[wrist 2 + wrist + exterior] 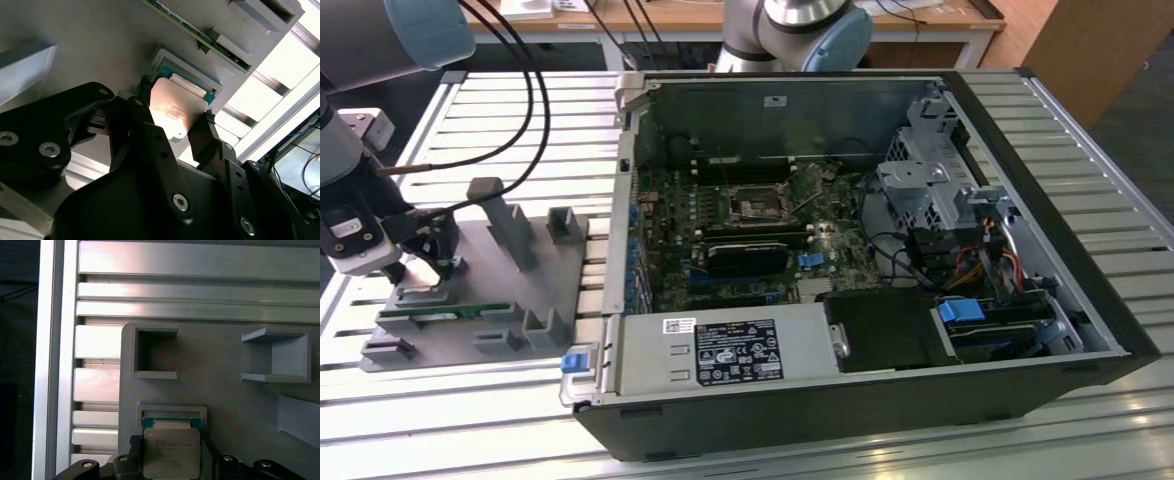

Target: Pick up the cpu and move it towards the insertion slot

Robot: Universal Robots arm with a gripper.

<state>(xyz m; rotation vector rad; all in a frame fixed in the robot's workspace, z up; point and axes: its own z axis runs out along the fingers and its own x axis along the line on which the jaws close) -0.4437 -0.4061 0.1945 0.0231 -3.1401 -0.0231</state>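
The cpu (171, 452) is a small square chip with a silvery top (172, 107), and it sits between my two black fingertips in both wrist views. My gripper (175, 102) is shut on it, one finger (145, 100) against each opposite edge. The chip still sits in its shallow framed pocket (172, 412) in the grey tray (520, 290). In the exterior view my gripper (424, 262) stands over the tray's far left part at the exterior view's left. The insertion slot (757, 207) is a square socket on the motherboard inside the open computer case.
A thin green memory stick (443, 312) lies in the tray beside the pocket, and grey upright holders (507, 225) rise from the tray. The open case's wall (627, 180) stands between tray and motherboard. Black cables (520, 90) hang over the slatted metal table (494, 130).
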